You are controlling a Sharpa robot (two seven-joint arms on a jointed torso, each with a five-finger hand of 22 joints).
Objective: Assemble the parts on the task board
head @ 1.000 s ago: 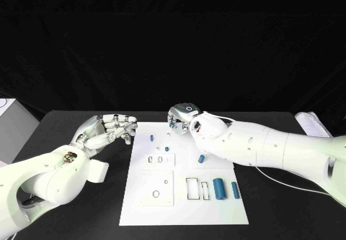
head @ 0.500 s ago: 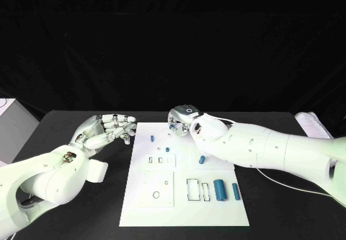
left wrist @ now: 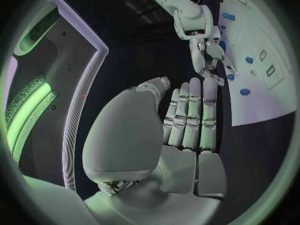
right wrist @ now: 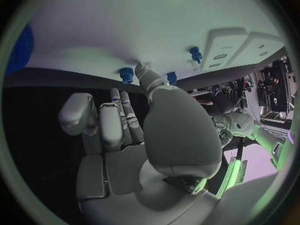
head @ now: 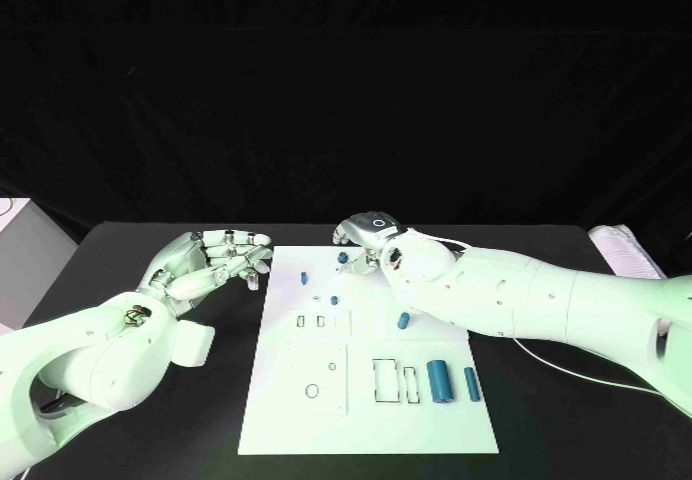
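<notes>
Parts in matte blue lie scattered over the task board (head: 368, 420), a flat white plate at the middle of the black table (head: 562, 430). From the head view, two stubby cylinders (head: 438, 380) sit side by side near the board's right edge, beside narrow rectangular slots (head: 384, 380); a small peg (head: 304, 274) stands near the far left corner. The right hand (head: 364, 240), silver and ribbed, bends over the board's far edge, its fingertips at a small blue piece (head: 343, 257); whether it grasps that piece cannot be told. The left hand (head: 216, 258) sits just off the board's left edge, fingers curled inward and holding nothing.

From the left wrist view, the left hand (left wrist: 181, 120) shows a smooth pale palm and segmented fingers lying close together, the board (left wrist: 262, 100) beyond them bent by the lens.

From the right wrist view, the right hand (right wrist: 134, 130) rises toward the board's edge, where three blue knobs (right wrist: 127, 75) sit; contact is hard to make out.
</notes>
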